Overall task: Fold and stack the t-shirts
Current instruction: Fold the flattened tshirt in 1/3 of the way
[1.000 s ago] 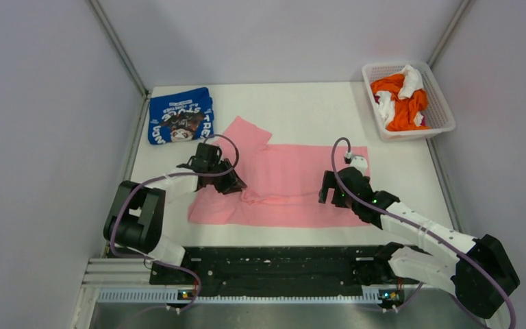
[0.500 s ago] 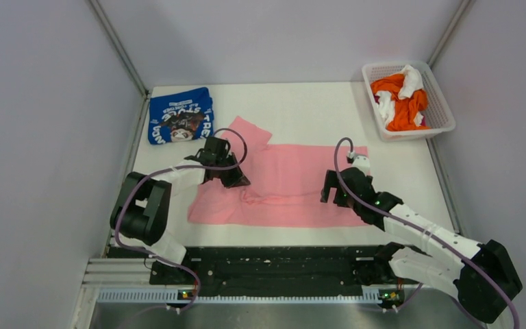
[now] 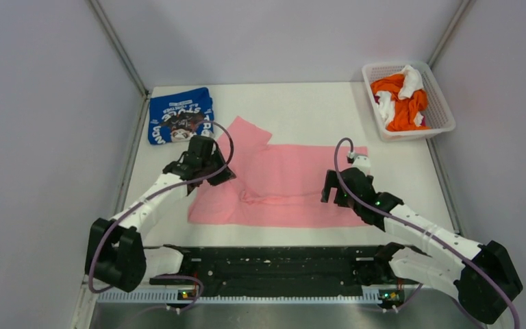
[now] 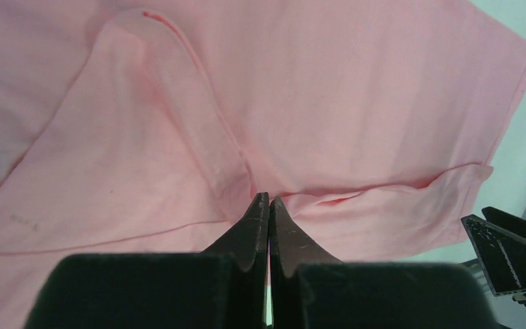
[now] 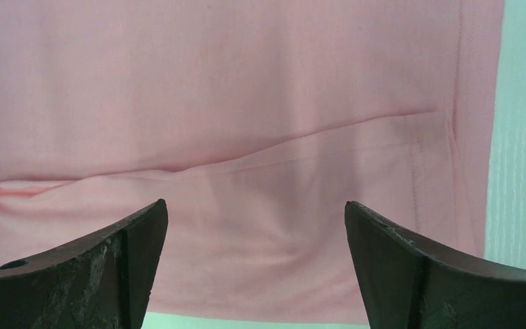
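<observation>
At mid-table your pink t-shirt (image 3: 294, 185) lies spread, its folding underway; the blue t-shirt (image 3: 180, 116) sits folded at the far-left corner. Your left gripper (image 4: 268, 203) is closed, empty and raised, and your right gripper (image 3: 334, 194) is spread wide above the cloth. Next, likely, close the right on an edge.

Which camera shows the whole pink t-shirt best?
The top external view: the pink t-shirt lies spread across the table, almost its whole outline visible. The left wrist view shows only a creased patch; the right wrist view only a stretch by one hemmed edge.
</observation>
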{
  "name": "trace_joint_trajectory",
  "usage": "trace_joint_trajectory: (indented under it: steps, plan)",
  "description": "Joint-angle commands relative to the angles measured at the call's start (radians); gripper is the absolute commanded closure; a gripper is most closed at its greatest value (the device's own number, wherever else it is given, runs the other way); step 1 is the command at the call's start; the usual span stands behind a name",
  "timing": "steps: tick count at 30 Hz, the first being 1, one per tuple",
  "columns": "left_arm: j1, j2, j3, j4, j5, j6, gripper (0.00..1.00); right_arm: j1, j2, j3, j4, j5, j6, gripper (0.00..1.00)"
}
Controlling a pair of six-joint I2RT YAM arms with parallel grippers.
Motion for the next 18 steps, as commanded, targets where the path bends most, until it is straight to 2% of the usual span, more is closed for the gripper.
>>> trace_joint_trajectory:
  steps: [1, 5, 9, 18]
  plan:
    - [0.000, -0.066, -0.093, -0.082, -0.084, -0.002, 1.00, 0.007, -0.009, 0.021, 0.009, 0.016, -0.015, 0.01]
    - [-0.002, -0.029, -0.125, -0.050, -0.030, -0.018, 1.00, 0.007, -0.011, 0.016, 0.009, 0.014, -0.015, 0.01]
    - [-0.007, 0.042, -0.129, 0.053, 0.061, -0.022, 1.00, 0.009, -0.011, 0.014, 0.010, 0.018, -0.014, 0.01]
    - [-0.017, 0.264, -0.013, 0.168, 0.130, -0.011, 1.00, 0.007, -0.027, 0.010, 0.004, 0.030, -0.008, 0.01]
